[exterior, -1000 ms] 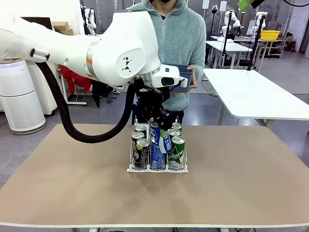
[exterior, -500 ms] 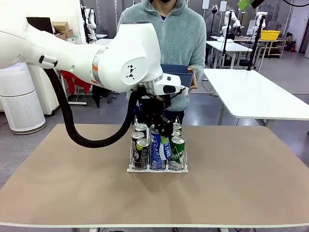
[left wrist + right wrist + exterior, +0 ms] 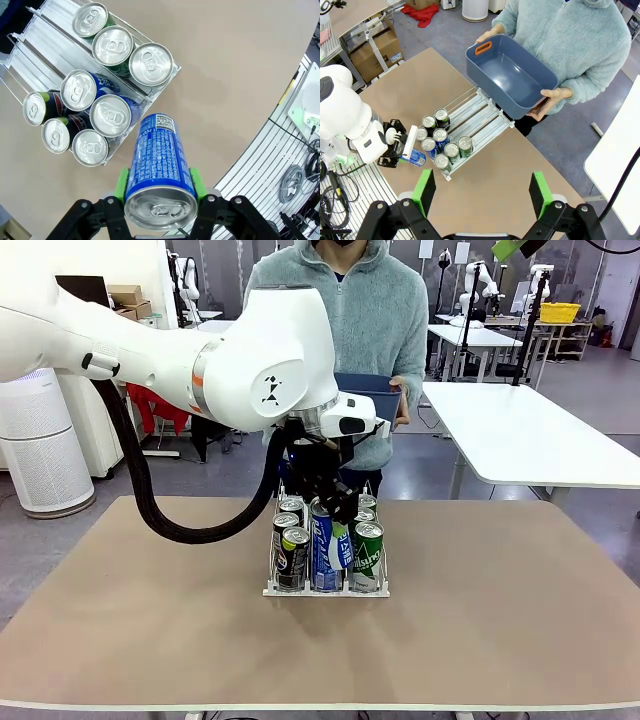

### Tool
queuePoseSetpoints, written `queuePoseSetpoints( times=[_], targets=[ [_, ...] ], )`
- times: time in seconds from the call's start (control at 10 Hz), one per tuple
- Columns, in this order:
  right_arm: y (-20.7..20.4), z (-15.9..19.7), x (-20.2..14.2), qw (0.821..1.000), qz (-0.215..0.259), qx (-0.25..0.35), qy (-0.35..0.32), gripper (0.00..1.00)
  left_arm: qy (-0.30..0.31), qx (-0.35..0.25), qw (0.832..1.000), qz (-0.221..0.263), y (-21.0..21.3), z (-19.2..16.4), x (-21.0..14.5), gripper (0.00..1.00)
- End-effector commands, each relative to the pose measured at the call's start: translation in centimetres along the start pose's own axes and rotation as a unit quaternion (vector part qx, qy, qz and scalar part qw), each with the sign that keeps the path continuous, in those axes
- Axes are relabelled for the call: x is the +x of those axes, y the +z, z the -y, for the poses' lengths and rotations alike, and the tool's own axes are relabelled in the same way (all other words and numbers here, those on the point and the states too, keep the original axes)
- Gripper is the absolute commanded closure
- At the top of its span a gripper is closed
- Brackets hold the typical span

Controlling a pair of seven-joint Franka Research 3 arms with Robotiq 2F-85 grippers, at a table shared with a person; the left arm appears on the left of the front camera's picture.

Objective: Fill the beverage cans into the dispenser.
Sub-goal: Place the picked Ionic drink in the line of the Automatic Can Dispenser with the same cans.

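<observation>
Blue can [image 3: 159, 172] in left tool [image 3: 159, 186] — upright, bottom toward dispenser [image 3: 35, 50].

White left arm [image 3: 200, 350] — orange joint ring, black hose, green-padded end effector [image 3: 159, 186].

We are looking at a big brown table [image 3: 150, 620]; a small clear can rack [image 3: 325, 587] on a white base is sitting right on it, near the middle; the rack is holding cans [image 3: 292, 558] standing up in three rows; the table top around it is lying flat and smooth.
</observation>
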State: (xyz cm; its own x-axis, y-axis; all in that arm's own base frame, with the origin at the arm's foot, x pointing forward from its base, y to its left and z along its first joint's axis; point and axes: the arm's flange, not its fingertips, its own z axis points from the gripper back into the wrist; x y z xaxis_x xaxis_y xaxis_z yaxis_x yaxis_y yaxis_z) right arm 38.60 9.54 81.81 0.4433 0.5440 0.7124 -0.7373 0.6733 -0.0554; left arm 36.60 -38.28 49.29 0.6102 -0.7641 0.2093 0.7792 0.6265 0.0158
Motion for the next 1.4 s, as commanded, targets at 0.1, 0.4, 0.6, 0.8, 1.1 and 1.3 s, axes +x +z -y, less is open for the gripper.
queuePoseSetpoints(
  times=[0.1, 0.4, 0.6, 0.8, 1.1, 1.3],
  targets=[
    [0.0, 0.0, -0.2, 1.0, -0.003, 0.003, -0.001, 0.0, 0.011, 0.021, 1.0, -0.002, -0.9, -0.2, 0.3, 0.43],
    [0.0, 0.0, -0.2, 1.0, -0.003, 0.003, -0.001, 0.0, 0.014, 0.022, 1.0, -0.005, -2.4, -0.8, 0.5, 0.43],
    [0.0, 0.0, -0.2, 1.0, -0.003, 0.003, -0.001, 0.0, 0.022, 0.023, 0.999, -0.006, -3.3, -1.0, 0.8, 0.43],
    [0.0, 0.0, -0.2, 1.0, -0.003, 0.003, -0.001, 0.0, 0.018, 0.024, 1.0, -0.007, -3.6, -1.6, 0.5, 0.43],
    [0.0, 0.0, -0.2, 1.0, -0.003, 0.003, -0.001, 0.0, 0.026, 0.028, 0.999, 0.002, -4.1, -2.4, 0.4, 0.43],
    [0.0, 0.0, -0.2, 1.0, -0.003, 0.003, -0.001, 0.0, 0.038, 0.031, 0.999, 0.014, -4.6, -3.6, 0.3, 0.43]
  ],
)
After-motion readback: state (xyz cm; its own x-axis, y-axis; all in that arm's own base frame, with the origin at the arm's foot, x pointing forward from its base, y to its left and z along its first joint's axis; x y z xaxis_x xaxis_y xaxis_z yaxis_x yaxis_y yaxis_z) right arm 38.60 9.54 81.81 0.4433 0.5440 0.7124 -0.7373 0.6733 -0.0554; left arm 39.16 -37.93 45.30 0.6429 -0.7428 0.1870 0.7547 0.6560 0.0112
